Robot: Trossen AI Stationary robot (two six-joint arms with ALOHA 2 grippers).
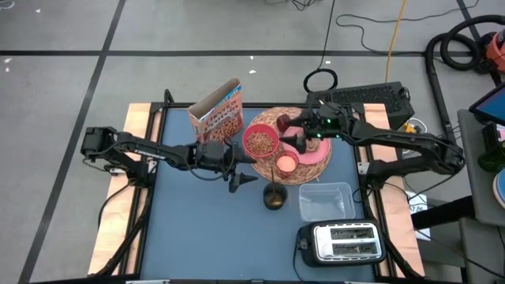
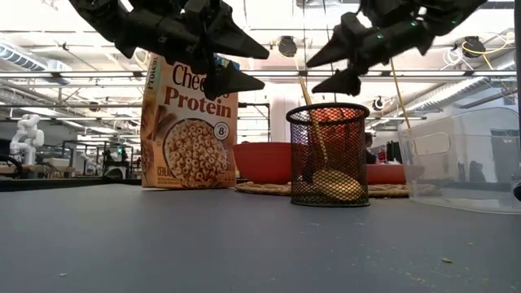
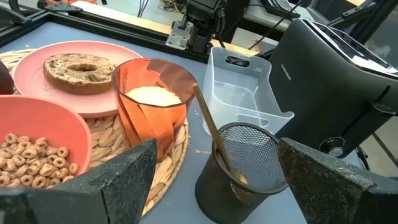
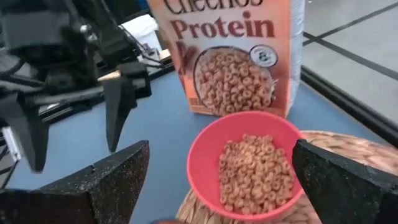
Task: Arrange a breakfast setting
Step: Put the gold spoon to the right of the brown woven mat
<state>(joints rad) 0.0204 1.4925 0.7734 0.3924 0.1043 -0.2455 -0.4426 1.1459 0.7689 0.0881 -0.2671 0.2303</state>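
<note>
The round wicker mat [image 1: 272,168] holds the pink bowl [image 1: 259,142] of cereal rings, the small orange cup [image 1: 286,164] and the pink plate [image 1: 317,154]. The browned round bread [image 3: 81,68] lies on the plate. The dark red fruit [image 1: 282,122] sits at the mat's far edge. The orange-brown cereal box [image 1: 217,114] stands upright beside the bowl. The spoon [image 3: 211,130] stands in a black mesh cup [image 1: 274,197]. My left gripper [image 1: 241,181] hangs open above the table, left of the mesh cup. My right gripper [image 1: 290,143] hangs open above the plate and bowl.
A clear plastic tub [image 1: 325,201] stands right of the mesh cup, and the silver toaster [image 1: 339,241] stands at the near right. Bare blue table lies at the left and the near left.
</note>
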